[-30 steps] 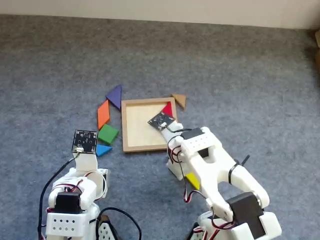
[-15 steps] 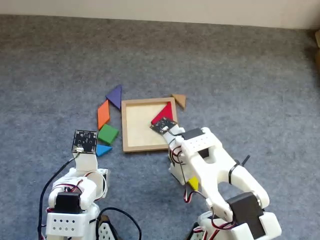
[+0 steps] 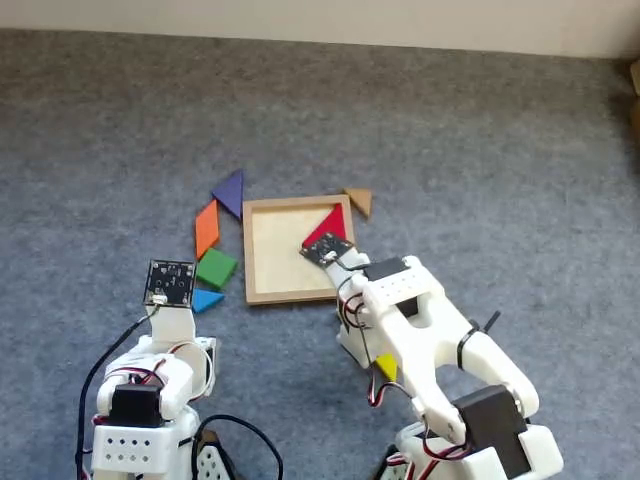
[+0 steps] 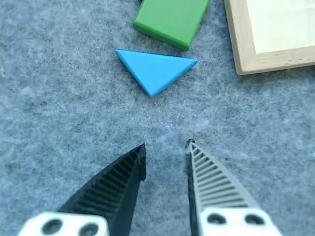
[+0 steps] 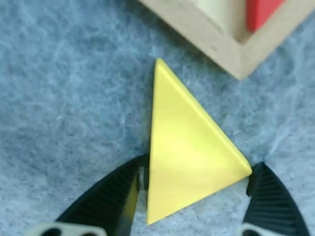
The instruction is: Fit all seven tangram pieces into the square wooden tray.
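Observation:
The square wooden tray (image 3: 262, 292) lies mid-table with a red triangle (image 3: 328, 226) in its far right corner. My right arm (image 3: 400, 310) stands over the tray's near right corner. Its gripper (image 5: 197, 169) is open, one finger at each side of a yellow triangle (image 5: 187, 147) lying flat on the carpet beside the tray's corner (image 5: 231, 59). My left gripper (image 4: 165, 145) is open just above the carpet, a short way from the blue triangle (image 4: 155, 69). Left of the tray lie the green square (image 3: 216, 268), orange parallelogram (image 3: 206, 228) and purple triangle (image 3: 230, 192); a brown triangle (image 3: 358, 200) touches its far right corner.
Grey carpet (image 3: 480, 150) covers the whole table, with open room beyond and to the right of the tray. The green square (image 4: 172, 19) and the tray's corner (image 4: 251, 59) lie just past the blue triangle. The left arm's base (image 3: 135, 410) sits at the near edge.
The right arm has drawn back a little from the tray, uncovering more of the red triangle; it has barely moved in the last half second. The left arm has stayed still.

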Controlling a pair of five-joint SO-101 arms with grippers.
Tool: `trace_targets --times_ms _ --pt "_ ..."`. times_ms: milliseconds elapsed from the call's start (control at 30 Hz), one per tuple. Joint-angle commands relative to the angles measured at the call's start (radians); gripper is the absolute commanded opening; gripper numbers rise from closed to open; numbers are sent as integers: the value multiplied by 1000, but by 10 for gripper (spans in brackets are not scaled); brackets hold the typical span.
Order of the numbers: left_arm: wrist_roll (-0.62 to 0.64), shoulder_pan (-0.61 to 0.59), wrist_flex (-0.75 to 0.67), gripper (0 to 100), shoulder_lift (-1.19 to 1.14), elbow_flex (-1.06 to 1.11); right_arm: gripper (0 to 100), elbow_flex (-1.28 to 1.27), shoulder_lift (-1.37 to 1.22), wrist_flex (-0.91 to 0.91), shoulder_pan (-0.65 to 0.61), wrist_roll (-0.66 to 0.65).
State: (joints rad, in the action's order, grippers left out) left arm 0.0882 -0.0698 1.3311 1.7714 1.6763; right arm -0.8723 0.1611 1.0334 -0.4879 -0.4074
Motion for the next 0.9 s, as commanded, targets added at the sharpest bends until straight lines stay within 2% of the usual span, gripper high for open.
trace_targets --times_ms 0,867 --pt "6 -15 6 142 44 19 300 5 2 -47 25 8" --pt "6 -15 6 142 44 19 300 5 4 -102 19 5"
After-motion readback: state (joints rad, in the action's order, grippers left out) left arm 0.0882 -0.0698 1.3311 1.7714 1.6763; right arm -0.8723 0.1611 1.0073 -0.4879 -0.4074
